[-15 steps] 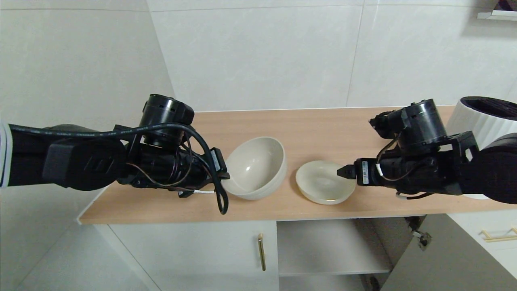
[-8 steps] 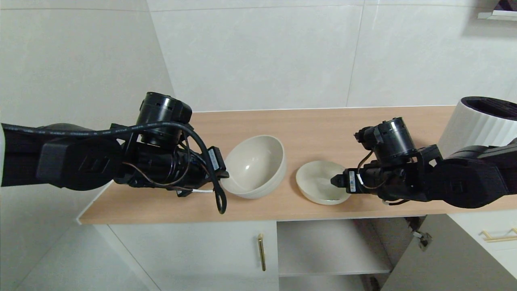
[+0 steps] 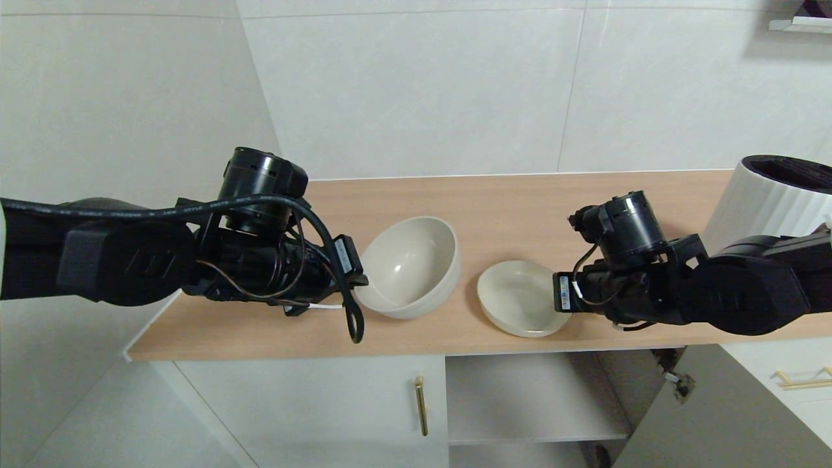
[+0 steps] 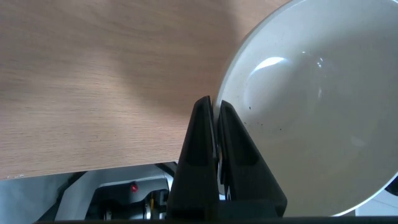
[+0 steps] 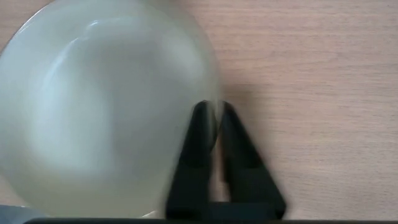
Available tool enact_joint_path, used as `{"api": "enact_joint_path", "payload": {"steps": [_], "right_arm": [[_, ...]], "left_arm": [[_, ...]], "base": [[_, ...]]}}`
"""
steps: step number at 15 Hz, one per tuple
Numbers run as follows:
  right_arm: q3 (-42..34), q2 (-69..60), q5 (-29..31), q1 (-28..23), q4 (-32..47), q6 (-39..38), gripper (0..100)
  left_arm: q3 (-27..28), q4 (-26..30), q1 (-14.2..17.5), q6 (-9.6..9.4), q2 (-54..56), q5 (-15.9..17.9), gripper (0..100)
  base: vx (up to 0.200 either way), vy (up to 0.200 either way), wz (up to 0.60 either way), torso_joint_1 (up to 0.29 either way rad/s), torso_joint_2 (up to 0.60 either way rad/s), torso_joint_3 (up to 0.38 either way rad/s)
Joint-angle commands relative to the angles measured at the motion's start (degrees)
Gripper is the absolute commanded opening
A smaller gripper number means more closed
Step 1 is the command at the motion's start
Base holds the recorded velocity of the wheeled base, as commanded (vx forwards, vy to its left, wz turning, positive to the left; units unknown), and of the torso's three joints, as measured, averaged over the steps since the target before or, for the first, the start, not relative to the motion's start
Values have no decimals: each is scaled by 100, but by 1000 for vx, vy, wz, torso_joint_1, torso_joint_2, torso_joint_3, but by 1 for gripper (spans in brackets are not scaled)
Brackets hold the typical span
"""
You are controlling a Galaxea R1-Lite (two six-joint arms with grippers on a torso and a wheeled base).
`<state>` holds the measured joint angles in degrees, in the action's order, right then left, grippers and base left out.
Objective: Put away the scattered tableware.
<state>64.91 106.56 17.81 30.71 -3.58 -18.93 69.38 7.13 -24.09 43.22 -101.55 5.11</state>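
A large cream bowl (image 3: 413, 263) stands tilted on the wooden counter (image 3: 520, 201), left of centre. My left gripper (image 3: 359, 281) is shut on its near-left rim; the left wrist view shows the gripper (image 4: 215, 107) pinching the rim of the bowl (image 4: 311, 124). To its right is a small shallow cream bowl (image 3: 517, 296), also tilted. My right gripper (image 3: 558, 292) is shut on that bowl's right rim. In the right wrist view the gripper (image 5: 211, 115) clamps the edge of the small bowl (image 5: 106, 106).
A white ribbed container (image 3: 767, 195) stands at the counter's right end, just behind my right arm. Below the counter is an open cabinet with a shelf (image 3: 533, 396), its door (image 3: 715, 416) swung out to the right. A tiled wall backs the counter.
My right arm came down and to the left, and its fingers now pinch the small bowl's rim. The small bowl shifted slightly. The left arm and large bowl barely moved.
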Motion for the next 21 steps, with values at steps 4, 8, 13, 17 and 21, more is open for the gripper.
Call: {"api": "enact_joint_path", "payload": {"steps": [4, 8, 13, 17, 21], "right_arm": [[-5, -56, -6, 5, 7, -5, 0], [-84, -566, -85, 5, 95, 12, 0], [-392, -2350, -1262, -39, 1510, 12, 0], [-673, -3027, -1553, -39, 2239, 12, 0], [-1253, -3422, -1702, -74, 2248, 144, 0]], "left_arm": [[-3, 8, 1, 3, 21, -1, 0], [-188, -1, 1, -94, 478, -168, 0], [-1031, 8, -8, -700, 1911, -168, 0], [-1822, -1, -8, -1070, 2869, -1, 0], [-1972, 8, -8, -1131, 3176, 104, 0]], "base": [[0, 0, 0, 0, 0, 0], [0, 0, 0, 0, 0, 0], [0, 0, 0, 0, 0, 0], [0, 0, 0, 0, 0, 0], [0, 0, 0, 0, 0, 0]]}}
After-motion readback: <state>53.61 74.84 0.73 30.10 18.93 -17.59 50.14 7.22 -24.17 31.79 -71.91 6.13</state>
